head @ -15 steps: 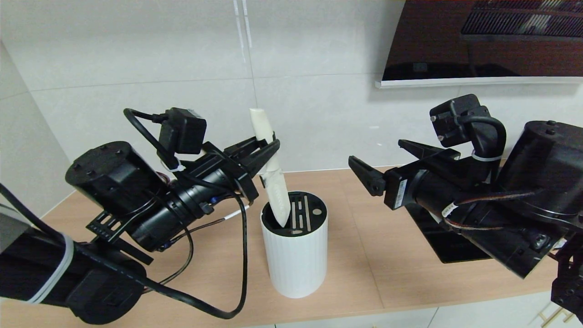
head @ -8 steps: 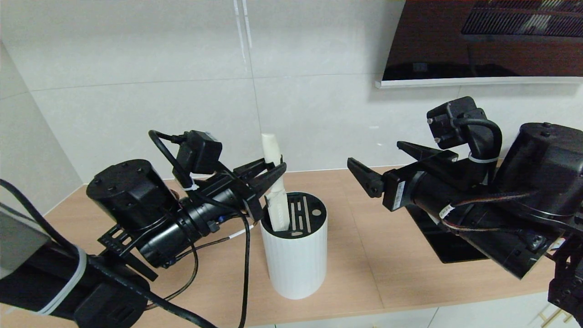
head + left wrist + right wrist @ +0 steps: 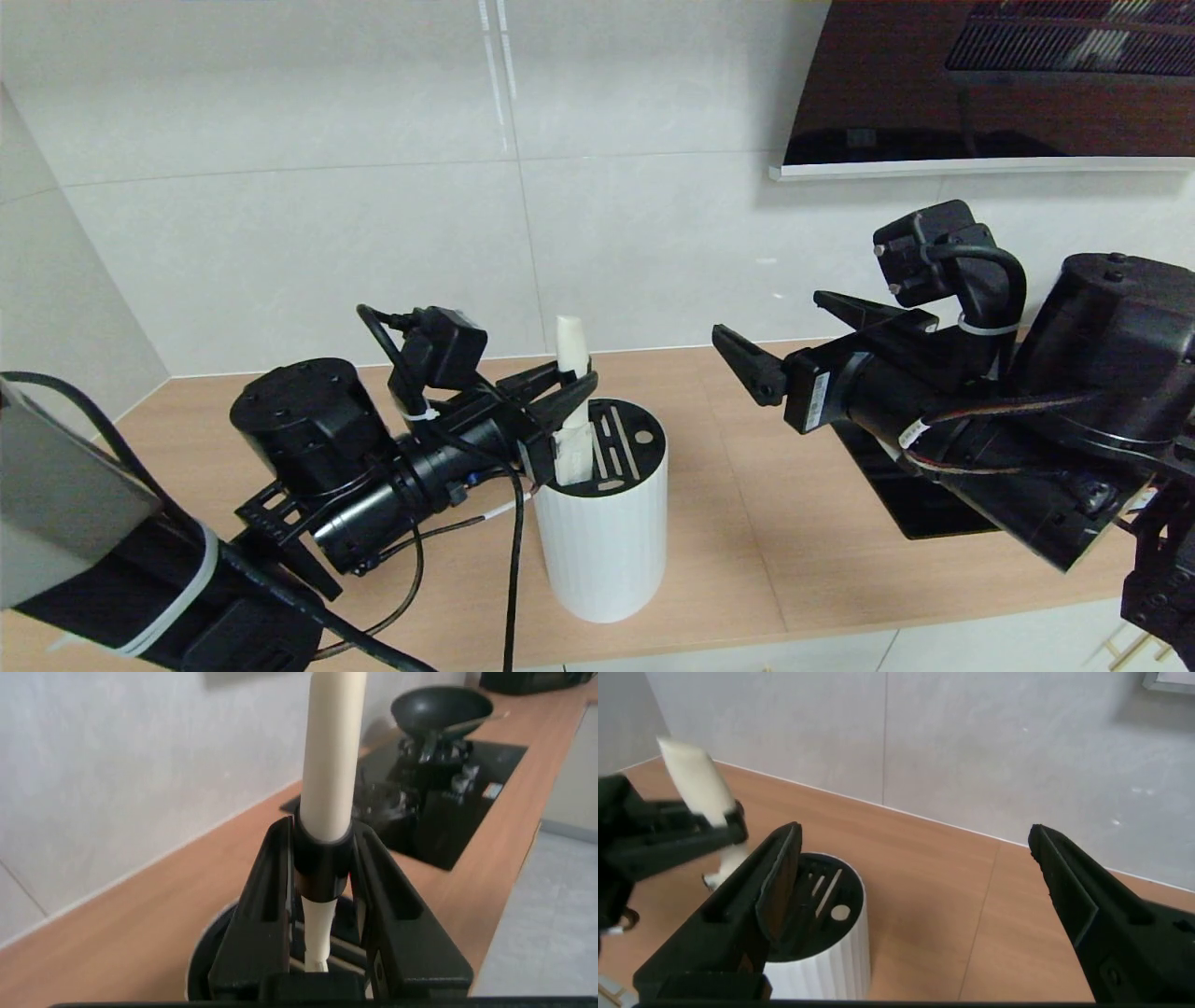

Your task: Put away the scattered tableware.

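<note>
Near the middle of the head view, your left claw (image 3: 569, 397) is clamped on the white knife (image 3: 570, 347) where handle meets blade, holding it upright just above the black slotted top of the white ribbed knife holder (image 3: 607, 532), which stands at the frame's lower middle on the wooden worktop (image 3: 747, 560). A second ago the blade was mostly bare, with only its tip at a slot. Since then the arm has come down and the blade has sunk almost fully into the holder, leaving the handle and a short white stub above the top. The left wrist view shows the same claw (image 3: 322, 854) pinching the knife (image 3: 332, 747), with a black cooktop (image 3: 439, 812) and a dark pan (image 3: 441, 707) beyond it. Right of centre, your right claw (image 3: 775, 317) hangs wide open and holds nothing, apart from the holder, almost where it was before; the holder (image 3: 831, 943) stands partly behind its left finger in its own wrist view.
</note>
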Robot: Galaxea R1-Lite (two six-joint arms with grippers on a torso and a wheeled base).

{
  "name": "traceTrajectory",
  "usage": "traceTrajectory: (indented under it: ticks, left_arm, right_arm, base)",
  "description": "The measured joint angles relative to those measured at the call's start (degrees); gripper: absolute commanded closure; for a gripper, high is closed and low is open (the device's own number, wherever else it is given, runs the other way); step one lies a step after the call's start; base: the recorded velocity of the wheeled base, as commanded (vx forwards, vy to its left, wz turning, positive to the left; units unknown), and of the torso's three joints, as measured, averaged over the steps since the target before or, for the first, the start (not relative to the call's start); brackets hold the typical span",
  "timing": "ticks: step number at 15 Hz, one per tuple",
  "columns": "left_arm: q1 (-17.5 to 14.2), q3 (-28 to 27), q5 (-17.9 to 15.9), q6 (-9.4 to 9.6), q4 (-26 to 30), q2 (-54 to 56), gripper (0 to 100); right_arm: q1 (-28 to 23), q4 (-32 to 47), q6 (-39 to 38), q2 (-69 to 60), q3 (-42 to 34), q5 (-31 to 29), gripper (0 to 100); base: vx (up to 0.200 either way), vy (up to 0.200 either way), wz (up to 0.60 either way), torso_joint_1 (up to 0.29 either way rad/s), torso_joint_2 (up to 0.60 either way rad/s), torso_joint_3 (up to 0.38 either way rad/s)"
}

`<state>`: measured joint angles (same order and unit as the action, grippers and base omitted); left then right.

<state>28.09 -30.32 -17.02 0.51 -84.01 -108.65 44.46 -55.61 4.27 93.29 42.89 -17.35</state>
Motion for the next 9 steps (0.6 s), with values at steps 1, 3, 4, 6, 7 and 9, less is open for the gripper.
traceTrajectory:
  ticks: [1, 3, 4, 6, 7, 9]
  left_arm:
    - [0.02, 0.30, 0.02, -0.02, 0.01, -0.49, 100]
    - [0.05, 1.00, 0.09, -0.05, -0.40, -1.33, 100]
    - [0.05, 1.30, 0.09, -0.05, -0.46, -1.49, 100]
    - [0.05, 1.55, 0.18, -0.07, -0.46, -1.66, 100]
    - [0.05, 1.57, 0.46, -0.05, -0.38, -1.73, 100]
    - [0.05, 1.35, 1.18, -0.07, -0.18, -1.84, 0]
  right_arm:
    - [0.00, 0.00, 0.00, 0.01, -0.02, 0.02, 0]
    - [0.00, 0.02, 0.02, 0.01, -0.06, 0.02, 0]
    - [0.00, 0.00, 0.02, 0.01, -0.06, 0.02, 0]
    - [0.00, 0.00, 0.02, 0.15, -0.06, 0.02, 0]
    - [0.00, -0.02, 0.02, 0.22, -0.09, 0.02, 0]
    - [0.00, -0.05, 0.00, 0.30, -0.09, 0.05, 0]
  base:
    - [0.000, 0.000, 0.00, 0.000, 0.00, 0.000]
    - [0.000, 0.000, 0.00, 0.000, 0.00, 0.000]
    - [0.000, 0.000, 0.00, 0.000, 0.00, 0.000]
    - [0.000, 0.000, 0.00, 0.000, 0.00, 0.000]
    - [0.000, 0.000, 0.00, 0.000, 0.00, 0.000]
    - [0.000, 0.000, 0.00, 0.000, 0.00, 0.000]
